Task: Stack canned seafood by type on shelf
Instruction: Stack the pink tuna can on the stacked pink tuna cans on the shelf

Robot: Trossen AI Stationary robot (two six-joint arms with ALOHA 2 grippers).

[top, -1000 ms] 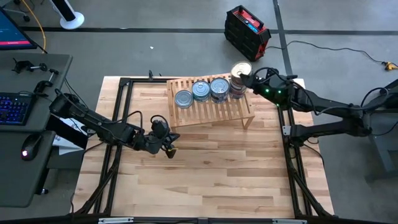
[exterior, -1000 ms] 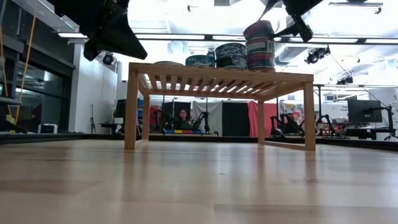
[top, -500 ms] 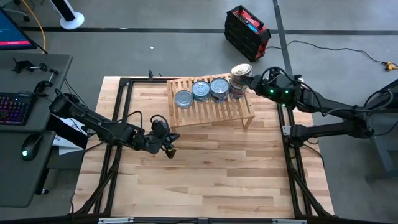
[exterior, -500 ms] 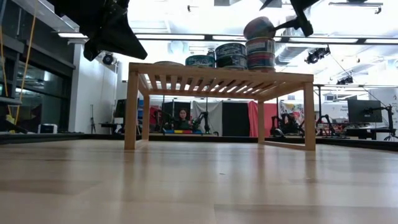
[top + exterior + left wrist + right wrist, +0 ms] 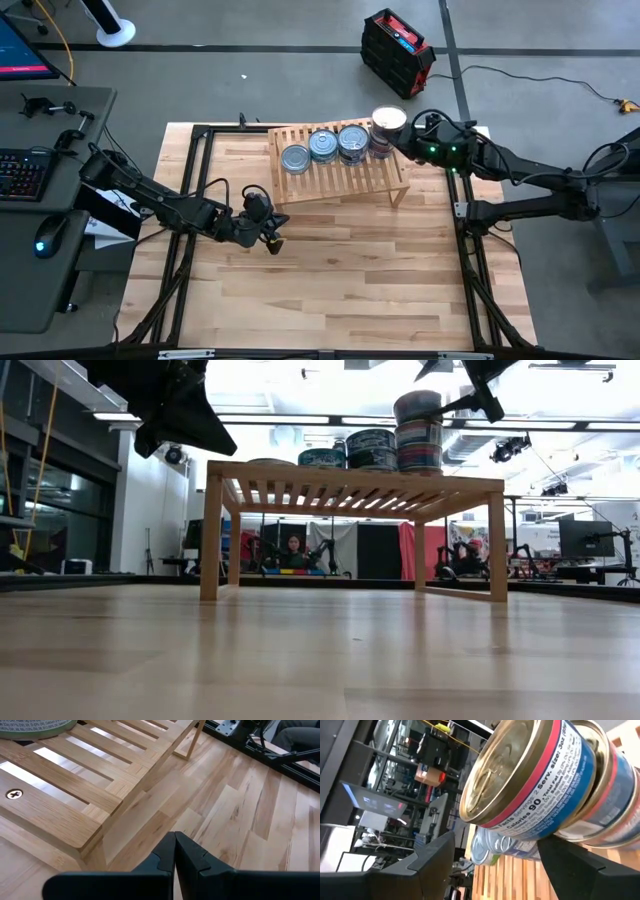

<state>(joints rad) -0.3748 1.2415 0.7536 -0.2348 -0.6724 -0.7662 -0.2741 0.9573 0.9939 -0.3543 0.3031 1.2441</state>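
The light-wood slatted shelf (image 5: 340,172) stands at the table's far side. On it are two single tins (image 5: 295,158), (image 5: 323,146) a stack of two, (image 5: 352,141) and, at its right end, a stack of tins (image 5: 418,446). My right gripper (image 5: 398,128) reaches in from the right and is part open at a gold-lidded tin (image 5: 520,785) with a pink and blue label, directly over that stack. My left gripper (image 5: 174,851) is shut on nothing and hovers over the tabletop near the shelf's near left leg (image 5: 95,855). My right gripper's fingers are apart, with one fingertip against the top tin. The fingers come nearly level from the table's right. The tin is level, lid up; whether it rests on the tin below (image 5: 607,790) or hangs just above it, I cannot tell.
A black frame (image 5: 200,135) runs along the table's edges. Bare wooden tabletop (image 5: 340,270) lies in front of the shelf. A desk with a keyboard (image 5: 20,170) stands left of the table, and a black and red case (image 5: 397,50) lies on the floor behind it.
My right gripper has rolled at the wrist while staying over the shelf's right end. The tin it touches has gone from tilted to level above the stack. My left arm has kept still.
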